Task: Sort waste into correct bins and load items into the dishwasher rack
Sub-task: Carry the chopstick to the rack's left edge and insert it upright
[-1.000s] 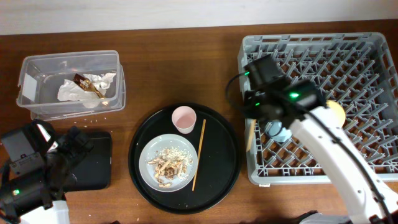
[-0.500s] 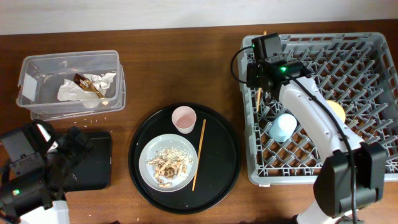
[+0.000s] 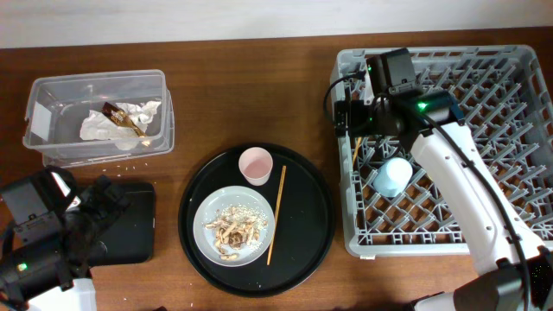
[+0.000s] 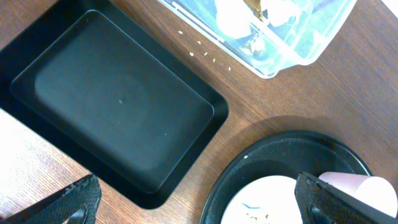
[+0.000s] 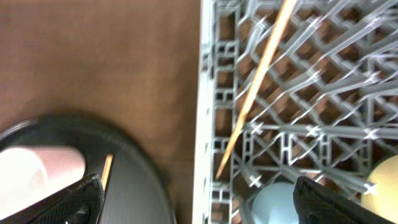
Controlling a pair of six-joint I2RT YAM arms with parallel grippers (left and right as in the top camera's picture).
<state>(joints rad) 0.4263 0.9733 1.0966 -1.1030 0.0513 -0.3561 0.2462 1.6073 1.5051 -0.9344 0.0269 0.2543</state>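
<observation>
While the right arm (image 3: 458,186) lies across the dishwasher rack (image 3: 518,233), its wrist sits over the rack's left side. Overhead:
- Light-blue cup (image 3: 391,176) in the rack, near the left wall.
- One chopstick (image 3: 356,149) in the rack, just inside that wall, beside the cup.
- Second chopstick (image 3: 276,214) on the round black tray (image 3: 194,250), just right of the grey plate (image 3: 204,211).
- Food scraps (image 3: 235,229) heaped on the plate.
- Pink cup (image 3: 256,165) on the same tray, just beyond the plate.
- Clear tub (image 3: 52,95) at far left holds napkins (image 3: 99,128) and the brown-gold wrapper (image 3: 121,117).
- Black rectangular tray (image 3: 134,225) near the tub, partly under the left arm.

Left wrist view: left gripper (image 4: 199,205) spread wide, fingertips at the lower corners, nothing between them. It hangs above the rectangular tray. A tub corner shows at the top.

Right wrist view, blurred: right gripper (image 5: 199,202) also wide apart, holding nothing. The rack chopstick lies slantwise on the lattice, clear of both fingers. Blue cup at the bottom edge, yellow bowl (image 5: 388,180) at the right edge, pink cup at lower left.
</observation>
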